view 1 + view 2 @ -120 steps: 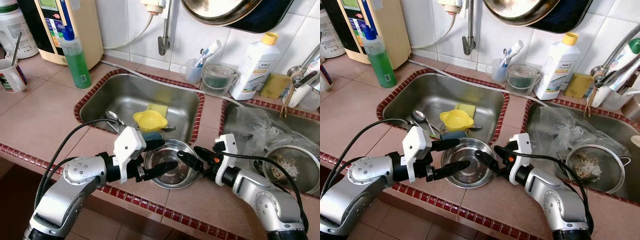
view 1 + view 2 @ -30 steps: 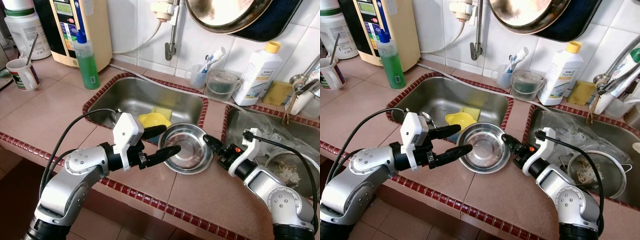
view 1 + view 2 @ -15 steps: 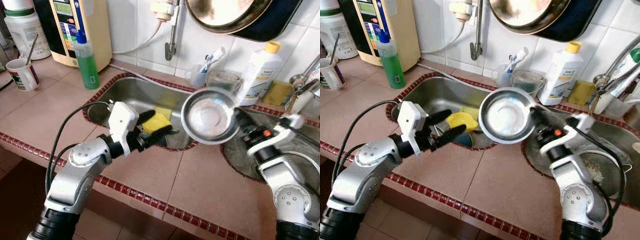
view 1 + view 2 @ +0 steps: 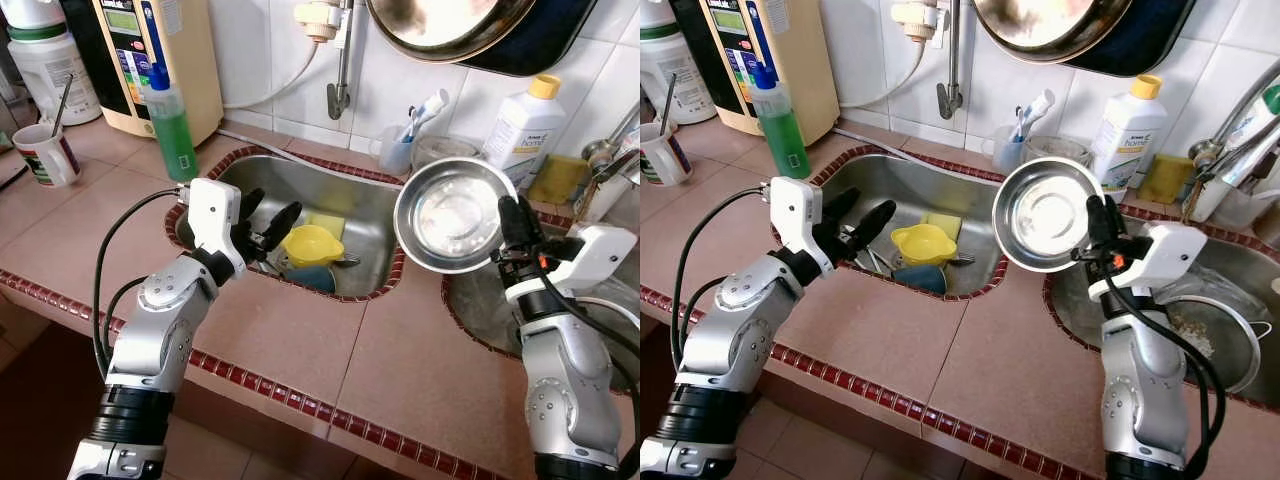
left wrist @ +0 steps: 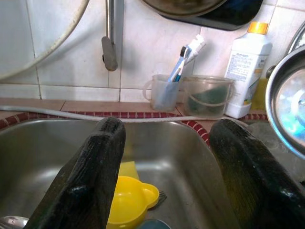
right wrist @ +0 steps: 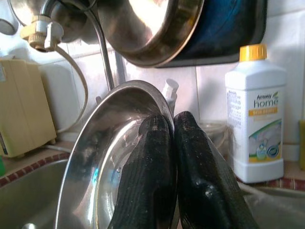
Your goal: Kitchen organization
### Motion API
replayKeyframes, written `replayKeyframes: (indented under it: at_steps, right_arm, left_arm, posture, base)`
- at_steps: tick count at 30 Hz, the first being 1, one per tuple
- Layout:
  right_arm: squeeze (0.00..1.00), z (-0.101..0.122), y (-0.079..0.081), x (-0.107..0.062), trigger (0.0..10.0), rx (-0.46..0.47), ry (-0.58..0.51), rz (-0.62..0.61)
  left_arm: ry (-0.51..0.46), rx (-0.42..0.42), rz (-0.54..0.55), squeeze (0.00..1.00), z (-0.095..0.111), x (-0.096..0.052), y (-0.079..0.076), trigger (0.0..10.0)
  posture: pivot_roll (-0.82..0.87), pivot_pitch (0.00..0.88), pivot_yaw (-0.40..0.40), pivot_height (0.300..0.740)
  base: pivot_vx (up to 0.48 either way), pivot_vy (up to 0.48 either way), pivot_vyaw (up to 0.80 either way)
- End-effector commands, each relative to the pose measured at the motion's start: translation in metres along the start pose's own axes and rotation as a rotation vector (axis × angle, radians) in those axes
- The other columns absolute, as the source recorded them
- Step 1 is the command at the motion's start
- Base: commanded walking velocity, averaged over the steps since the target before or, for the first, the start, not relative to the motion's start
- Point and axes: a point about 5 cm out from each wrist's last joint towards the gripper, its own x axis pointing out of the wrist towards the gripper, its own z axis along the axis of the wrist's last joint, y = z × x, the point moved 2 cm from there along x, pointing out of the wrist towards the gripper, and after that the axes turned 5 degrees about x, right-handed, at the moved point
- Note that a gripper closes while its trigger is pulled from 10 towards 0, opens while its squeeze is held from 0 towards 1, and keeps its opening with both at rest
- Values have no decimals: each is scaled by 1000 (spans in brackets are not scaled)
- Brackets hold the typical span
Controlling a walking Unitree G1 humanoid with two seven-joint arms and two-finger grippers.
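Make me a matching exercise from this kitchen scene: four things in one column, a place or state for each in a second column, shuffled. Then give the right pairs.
Things
1. steel bowl
2. yellow cup
3. green soap bottle
4. left gripper

Places or states
A. lying in the left sink
B. open, over the edge of the left sink
C. held up on edge by the right gripper
D. standing on the counter beside the beige appliance

Pairs: 1-C, 2-A, 3-D, 4-B

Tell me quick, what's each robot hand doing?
Left gripper: open, holding nothing, over the left sink.
Right gripper: shut on the steel bowl, held up on its edge.
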Motion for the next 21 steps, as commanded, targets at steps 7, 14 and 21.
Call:
replayKeyframes:
  at_steps: [7, 14, 21]
  right_arm:
    - [0, 4, 0, -2, 10000, -53, -46, -26]
    - [0, 4, 4, -2, 10000, -84, -66, -18]
    - [0, 2, 4, -2, 10000, -79, -68, -15]
  left_arm:
    - [17, 45, -42, 0, -4, 10, -6, 10000]
    - [4, -1, -56, 0, -3, 14, -7, 10000]
    - [-3, 5, -59, 0, -2, 14, -5, 10000]
  posture:
    - [-152, 34, 30, 740]
    - [-156, 34, 36, 740]
    - [-150, 33, 35, 740]
  base:
    - [0, 225, 0]
    - [0, 268, 0]
    - [0, 272, 0]
